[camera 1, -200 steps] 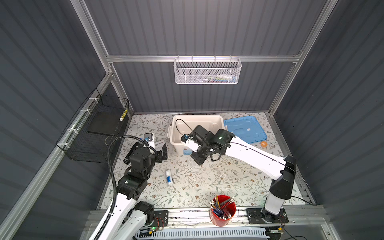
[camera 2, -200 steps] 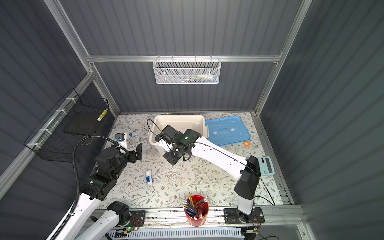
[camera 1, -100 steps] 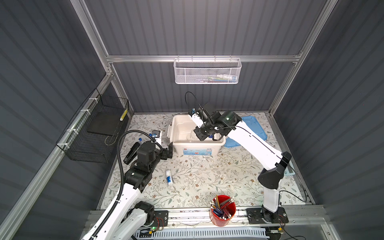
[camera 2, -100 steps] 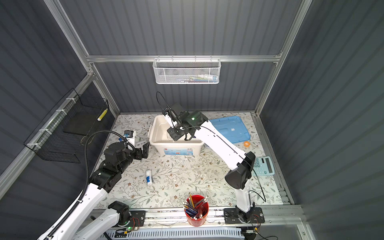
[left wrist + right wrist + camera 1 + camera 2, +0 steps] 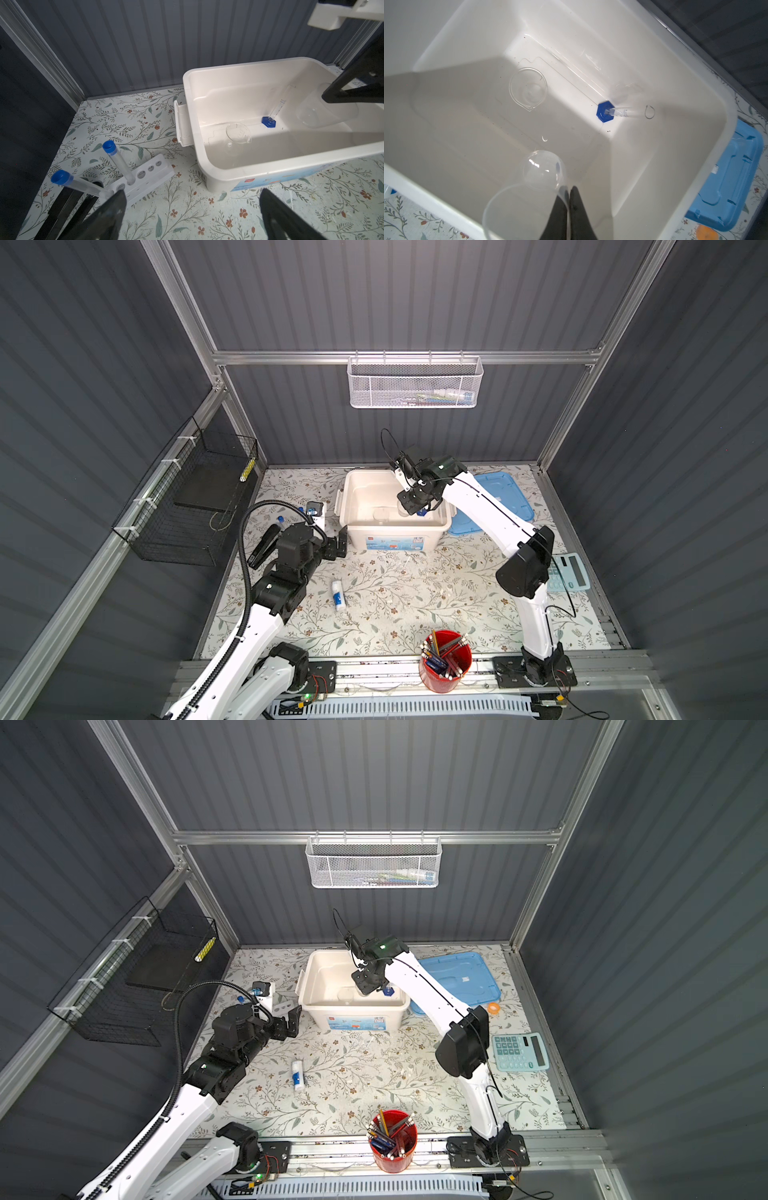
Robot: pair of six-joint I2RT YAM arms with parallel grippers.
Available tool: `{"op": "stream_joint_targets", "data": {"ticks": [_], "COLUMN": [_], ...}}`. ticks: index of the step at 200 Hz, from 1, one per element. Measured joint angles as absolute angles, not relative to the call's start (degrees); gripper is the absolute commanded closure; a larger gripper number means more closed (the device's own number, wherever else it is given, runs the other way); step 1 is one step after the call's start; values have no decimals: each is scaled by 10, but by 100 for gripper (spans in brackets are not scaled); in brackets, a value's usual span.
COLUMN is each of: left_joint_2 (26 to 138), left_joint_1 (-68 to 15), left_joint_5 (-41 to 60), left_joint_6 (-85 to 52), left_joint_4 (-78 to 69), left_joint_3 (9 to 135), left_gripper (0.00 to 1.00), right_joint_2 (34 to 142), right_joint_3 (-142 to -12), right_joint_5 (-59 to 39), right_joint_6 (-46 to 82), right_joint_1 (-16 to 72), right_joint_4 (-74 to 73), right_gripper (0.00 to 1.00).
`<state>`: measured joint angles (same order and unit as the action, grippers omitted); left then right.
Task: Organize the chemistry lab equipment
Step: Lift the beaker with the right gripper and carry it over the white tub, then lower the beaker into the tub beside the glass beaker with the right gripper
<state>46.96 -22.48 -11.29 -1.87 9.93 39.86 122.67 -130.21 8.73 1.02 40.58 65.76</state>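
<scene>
My right gripper [image 5: 569, 190] hangs over the white bin [image 5: 353, 531], shut on the wall of a clear beaker [image 5: 529, 197] that is held above the bin's floor. On that floor stand a small clear beaker [image 5: 528, 89] and a slim measuring cylinder with a blue hexagonal foot [image 5: 605, 111]. My left gripper [image 5: 192, 193] is open and empty, over the mat left of the bin [image 5: 228, 172]. Two blue-capped tubes [image 5: 118, 160] lean in a white rack [image 5: 149, 176] beside it.
A blue lid [image 5: 511, 497] lies right of the bin, with a small orange thing [image 5: 493, 1008] near it. A pale blue calculator [image 5: 519, 1052] sits at the right edge, a red pencil cup [image 5: 446, 659] at the front, and a white stick [image 5: 338, 595] on the mat.
My right arm has carried the beaker from in front of the bin to above it. My left gripper has swung right, toward the bin's left end, still open.
</scene>
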Motion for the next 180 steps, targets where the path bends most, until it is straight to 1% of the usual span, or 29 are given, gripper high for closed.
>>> {"op": "stream_joint_targets", "data": {"ticks": [75,180], "left_joint_2": [472,474], "left_joint_1": [-225,-225], "left_joint_5": [-113,-113], "left_joint_6": [-15,-10], "left_joint_4": [98,98], "left_joint_3": [397,397], "left_gripper": [0,0], "right_joint_2": [1295,1313], "right_joint_3": [-1304,-1304], "right_joint_5": [73,48], "right_joint_6": [-3,-11], "right_joint_1": [396,381], "right_joint_4": [628,604], "right_gripper": [92,92]}}
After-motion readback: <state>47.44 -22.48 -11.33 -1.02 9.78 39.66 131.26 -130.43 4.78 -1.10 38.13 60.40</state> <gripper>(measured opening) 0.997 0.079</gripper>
